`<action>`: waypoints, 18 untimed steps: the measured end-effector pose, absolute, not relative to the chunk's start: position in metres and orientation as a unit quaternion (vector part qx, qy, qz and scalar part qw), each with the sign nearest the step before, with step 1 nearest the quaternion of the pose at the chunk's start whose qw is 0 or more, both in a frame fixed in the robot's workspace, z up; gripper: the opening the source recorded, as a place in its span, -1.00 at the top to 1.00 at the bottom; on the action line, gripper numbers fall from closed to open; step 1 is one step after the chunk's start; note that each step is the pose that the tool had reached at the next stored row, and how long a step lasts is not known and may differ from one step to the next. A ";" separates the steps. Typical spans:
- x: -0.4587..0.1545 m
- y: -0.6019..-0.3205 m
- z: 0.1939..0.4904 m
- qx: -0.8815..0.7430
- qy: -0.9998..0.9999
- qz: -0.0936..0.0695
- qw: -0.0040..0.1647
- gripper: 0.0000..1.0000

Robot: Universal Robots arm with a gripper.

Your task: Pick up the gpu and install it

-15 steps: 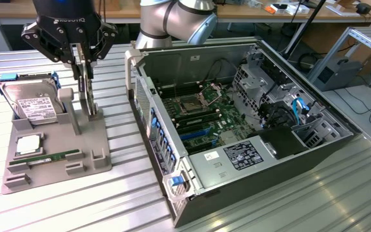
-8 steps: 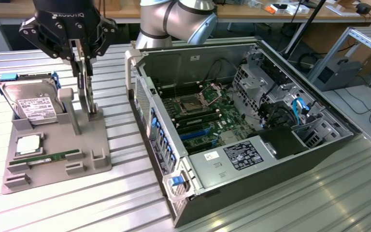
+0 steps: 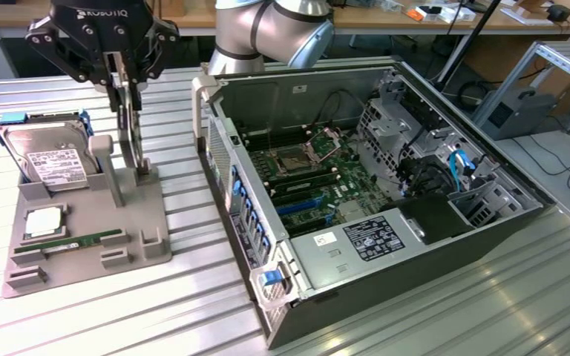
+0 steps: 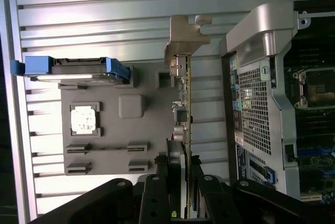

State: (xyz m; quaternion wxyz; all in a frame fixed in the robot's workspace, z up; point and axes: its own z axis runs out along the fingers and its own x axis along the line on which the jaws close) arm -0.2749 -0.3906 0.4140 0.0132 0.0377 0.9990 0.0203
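Presently, the black two-fingered gripper [image 3: 127, 83] [image 4: 184, 170] stands over the grey moulded parts fixture [image 3: 136, 230] [image 4: 141, 140]. Its fingers [image 4: 171, 169] pinch the top edge of the gpu [image 3: 136, 137] [image 4: 187, 103], a thin, dark, flat expansion card with a silver metal bracket at one end. The card stands upright on edge at the fixture's slot; whether it is seated or just clear cannot be told. The same fixture carries a silver hard drive with white label [image 3: 53, 159] and a narrow green memory stick [image 3: 72, 242]. The open dark computer case [image 3: 414, 274] lies just beside the fixture, on the ribbed metal table [image 3: 196, 311].
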 end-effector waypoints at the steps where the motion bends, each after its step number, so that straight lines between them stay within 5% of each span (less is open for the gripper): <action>1: -0.275 -0.391 0.415 0.038 0.999 0.020 0.013 0.47; 18: -0.275 -0.391 0.433 0.038 0.999 0.020 0.013 0.47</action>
